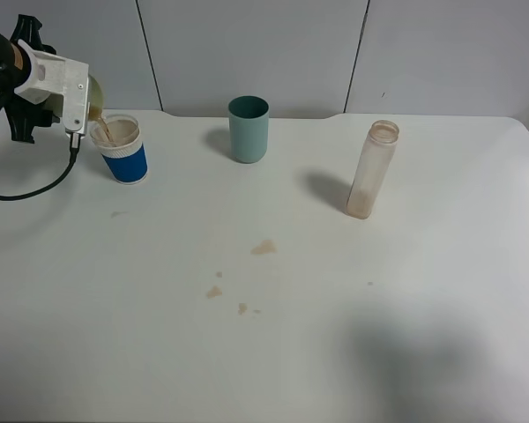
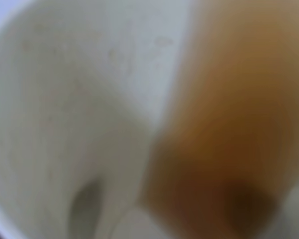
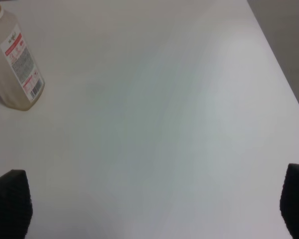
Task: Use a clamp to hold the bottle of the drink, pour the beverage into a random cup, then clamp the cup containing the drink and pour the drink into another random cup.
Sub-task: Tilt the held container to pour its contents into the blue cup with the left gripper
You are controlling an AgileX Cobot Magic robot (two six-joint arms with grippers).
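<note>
Second pour underway: my left gripper (image 1: pixel 78 110) is clamped on the tilted yellow-green cup (image 2: pixel 89 114), beverage (image 1: pixel 105 132) streaming into the blue-sleeved cup (image 1: pixel 122 152) near the bench's far left corner. Right gripper (image 3: pixel 154 206) gapes empty. Next, I reckon: hold tilt till drained, then level out.

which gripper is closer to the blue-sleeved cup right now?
Left. The left gripper is right above the blue-sleeved cup, tipping a pale cup of brown drink into it. The right gripper is open, far off, nearer the bottle.

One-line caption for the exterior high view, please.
Left tool tips the pale tumbler, pouring brown drink into the blue-sleeved cup; teal cup and bottle stand aside.
</note>
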